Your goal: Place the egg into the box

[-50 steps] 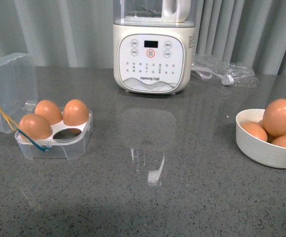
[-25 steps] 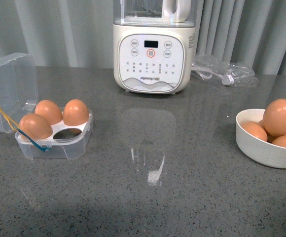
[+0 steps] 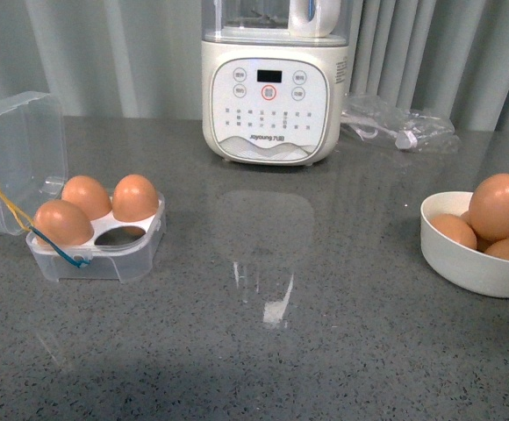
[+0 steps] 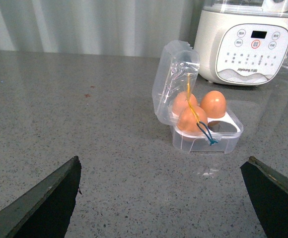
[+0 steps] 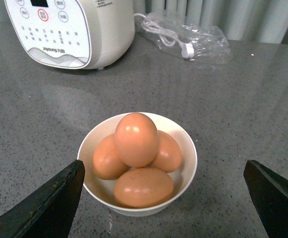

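The clear plastic box (image 3: 105, 261) stands open at the left of the grey table, its lid (image 3: 22, 158) tipped back, with yellow and blue bands on it. It holds three brown eggs, and its front right cell (image 3: 121, 235) is empty. The box also shows in the left wrist view (image 4: 218, 141), ahead of my open, empty left gripper (image 4: 163, 159). A white bowl (image 3: 465, 267) at the right holds several brown eggs, with one egg (image 3: 498, 206) on top. In the right wrist view my open, empty right gripper (image 5: 163, 166) is just short of the bowl (image 5: 186, 148) and top egg (image 5: 136, 139). Only a dark sliver of my right gripper shows in the front view, at the right edge.
A white kitchen appliance (image 3: 269, 88) with a control panel stands at the back centre. A clear plastic bag (image 3: 399, 132) with a cable lies behind the bowl, at the back right. Grey curtains hang behind the table.
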Motion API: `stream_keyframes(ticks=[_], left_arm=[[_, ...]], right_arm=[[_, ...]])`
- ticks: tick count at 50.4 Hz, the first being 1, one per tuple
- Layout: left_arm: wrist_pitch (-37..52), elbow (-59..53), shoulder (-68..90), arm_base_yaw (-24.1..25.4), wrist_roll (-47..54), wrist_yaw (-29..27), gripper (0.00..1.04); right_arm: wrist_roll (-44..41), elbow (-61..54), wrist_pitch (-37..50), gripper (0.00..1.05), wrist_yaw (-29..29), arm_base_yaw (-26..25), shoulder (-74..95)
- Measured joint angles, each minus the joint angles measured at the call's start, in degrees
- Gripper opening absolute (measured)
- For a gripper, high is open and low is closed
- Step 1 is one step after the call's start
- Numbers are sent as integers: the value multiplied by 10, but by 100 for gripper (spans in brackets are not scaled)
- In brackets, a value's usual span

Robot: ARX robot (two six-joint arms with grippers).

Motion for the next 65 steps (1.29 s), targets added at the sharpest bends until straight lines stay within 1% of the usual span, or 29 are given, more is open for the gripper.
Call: stream_keyframes(ticks=[19, 36, 65], left_arm=[[0, 0, 0, 0, 0, 0, 98], [0, 0, 0, 0, 0, 0, 98], [0, 0, 0, 0, 0, 0, 98]], right_arm=[[-30, 54, 23, 98, -9, 9, 106], [-50, 86, 31, 98, -10, 20, 155], [-55, 134, 50, 98, 9, 44, 239]])
